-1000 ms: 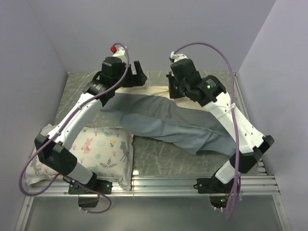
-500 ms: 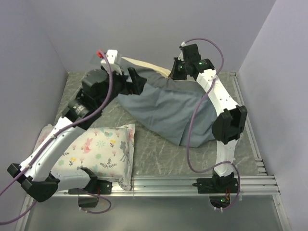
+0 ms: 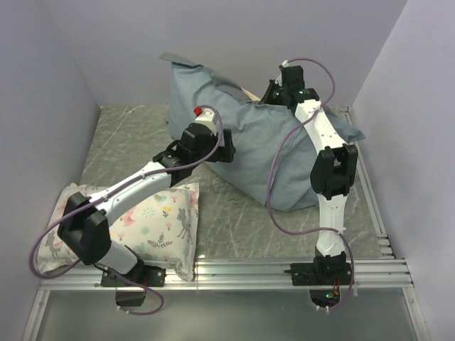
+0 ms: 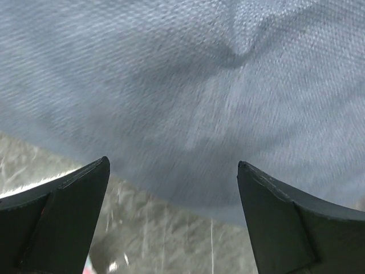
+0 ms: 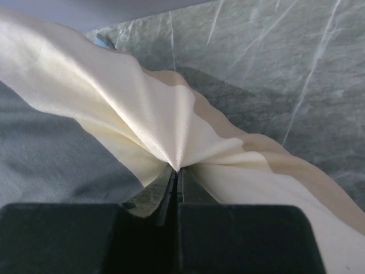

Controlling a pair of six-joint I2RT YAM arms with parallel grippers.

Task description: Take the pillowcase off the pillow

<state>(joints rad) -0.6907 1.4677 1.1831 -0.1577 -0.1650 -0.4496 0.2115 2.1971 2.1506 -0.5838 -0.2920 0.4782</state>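
Right hand [image 5: 177,171] gripped the pillowcase [image 3: 263,142] by its cream edge, high over the bench's [image 3: 128,135] far edge, presumably to hang it. Left hand [image 4: 171,188] stood wide, empty.

The soft blue-grey fabric pillowcase [image 3: 263,142] looks limp and empty, heaped at the far side of the table [image 3: 128,142], one corner peaked high, lower end on the tabletop. Its cream stripe edge is pinched in the right gripper [image 5: 177,174]. Pillow itself visible at the near left.

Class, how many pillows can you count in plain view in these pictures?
1: the floral-print pillow lies at the near left. The limp pillowcase at the back looks empty.
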